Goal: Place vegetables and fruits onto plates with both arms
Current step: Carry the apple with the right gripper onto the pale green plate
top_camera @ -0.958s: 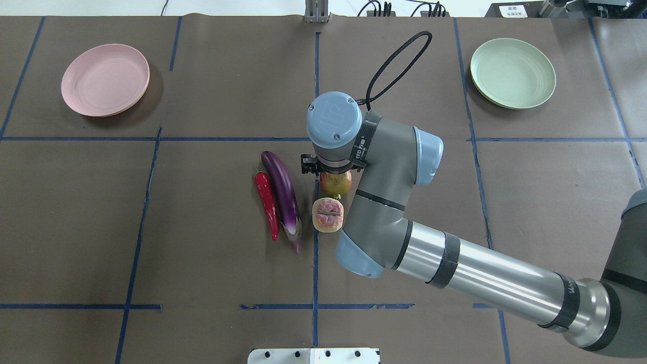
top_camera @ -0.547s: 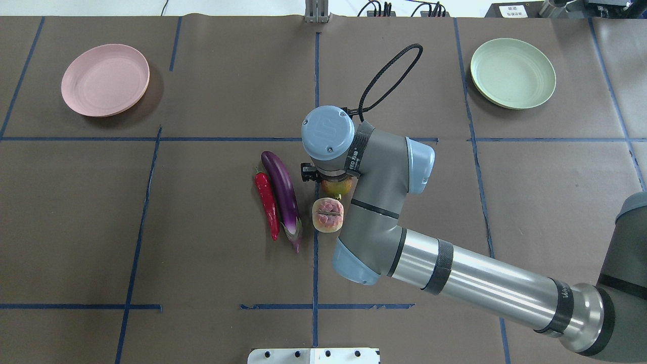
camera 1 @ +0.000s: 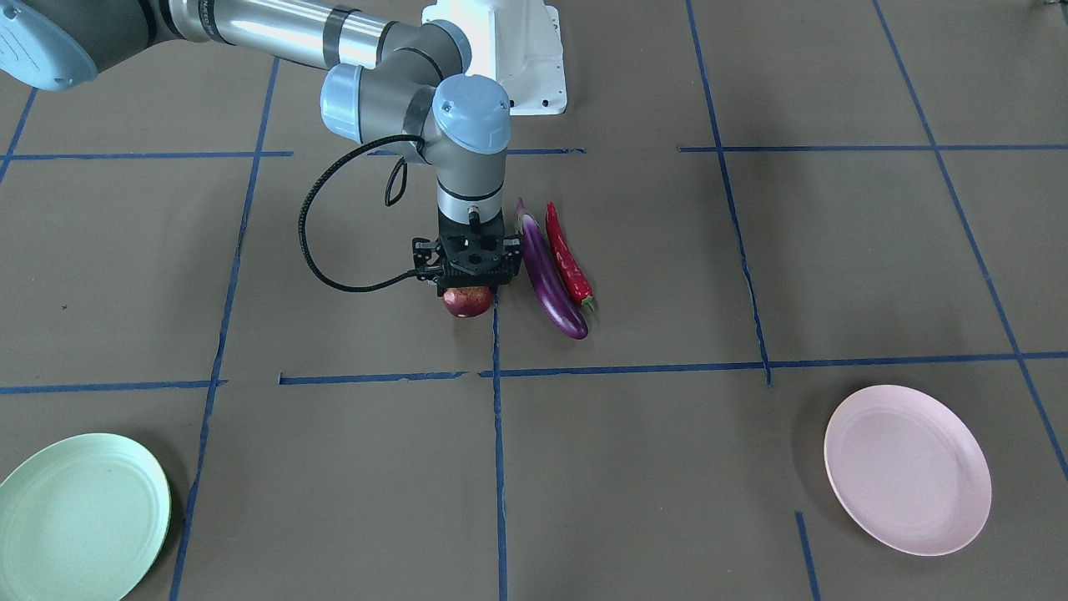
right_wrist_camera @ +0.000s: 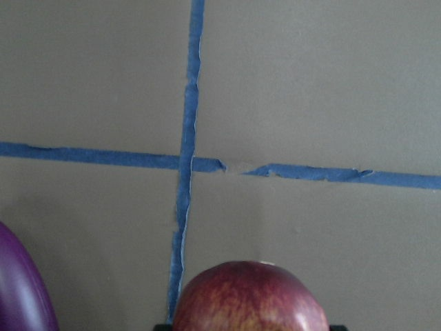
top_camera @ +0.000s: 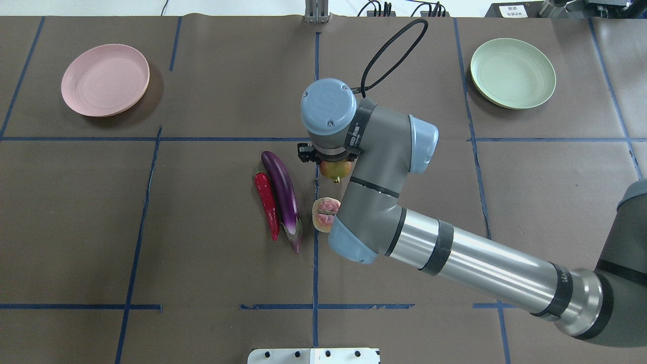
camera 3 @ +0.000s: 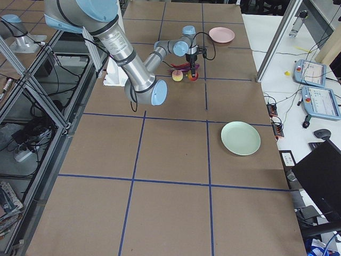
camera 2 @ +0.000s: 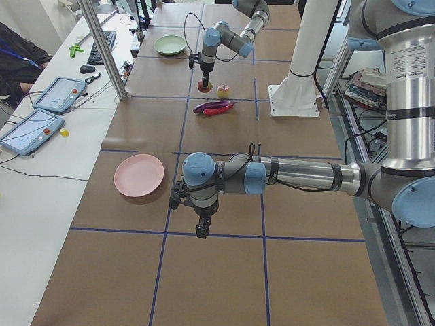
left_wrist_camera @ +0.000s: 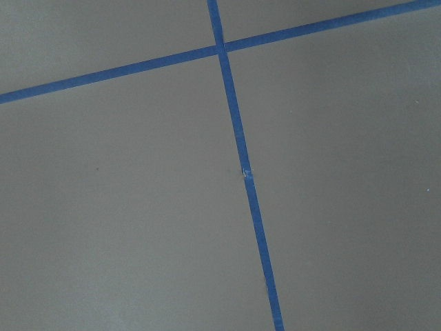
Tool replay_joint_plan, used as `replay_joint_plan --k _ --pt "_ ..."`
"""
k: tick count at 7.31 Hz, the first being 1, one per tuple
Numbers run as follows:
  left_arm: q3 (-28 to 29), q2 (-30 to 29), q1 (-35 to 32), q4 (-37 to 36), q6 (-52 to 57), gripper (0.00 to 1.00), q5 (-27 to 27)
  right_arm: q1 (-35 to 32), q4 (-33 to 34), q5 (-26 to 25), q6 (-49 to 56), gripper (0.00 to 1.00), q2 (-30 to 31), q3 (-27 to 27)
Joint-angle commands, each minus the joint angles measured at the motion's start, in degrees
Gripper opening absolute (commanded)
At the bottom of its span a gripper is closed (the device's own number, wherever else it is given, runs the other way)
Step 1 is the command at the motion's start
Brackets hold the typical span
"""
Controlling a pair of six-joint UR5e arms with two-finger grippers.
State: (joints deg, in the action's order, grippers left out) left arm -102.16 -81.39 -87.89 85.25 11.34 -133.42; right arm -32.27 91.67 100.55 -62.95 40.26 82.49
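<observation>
My right gripper point(camera 1: 467, 275) is shut on the dark red-yellow apple point(top_camera: 334, 170) and holds it just above the table; the apple fills the bottom of the right wrist view point(right_wrist_camera: 249, 298). The paler pink-and-green fruit point(top_camera: 323, 213) lies just in front of it, partly hidden by the arm. The purple eggplant point(top_camera: 284, 194) and red chili point(top_camera: 267, 202) lie side by side to the left. The pink plate point(top_camera: 105, 80) stands far left, the mint green plate point(top_camera: 512, 73) far right. My left gripper point(camera 2: 202, 229) hangs over bare table near the pink plate; it is open.
Blue tape lines point(top_camera: 316, 101) cross the brown table cover. The white mounting base point(camera 1: 509, 50) stands at the robot's side. The right arm's black cable point(camera 1: 313, 242) loops beside the gripper. Tablets and an operator point(camera 2: 20, 54) are beyond the far table edge.
My right gripper went down onto the apple, then rose with it and shifted a little toward the far side. The other fruit, eggplant and chili have not moved.
</observation>
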Motion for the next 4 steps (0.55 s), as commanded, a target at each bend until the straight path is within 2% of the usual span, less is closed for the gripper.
replay_joint_plan --k 1,4 --pt "0.29 0.0 0.09 0.0 0.0 1.0 -0.09 -9.34 0.44 8.13 8.83 0.0 0.95 0.21" --pt "0.56 0.0 0.18 0.09 0.0 1.0 -0.17 -26.56 -0.26 18.59 37.8 0.0 9.89 -1.18"
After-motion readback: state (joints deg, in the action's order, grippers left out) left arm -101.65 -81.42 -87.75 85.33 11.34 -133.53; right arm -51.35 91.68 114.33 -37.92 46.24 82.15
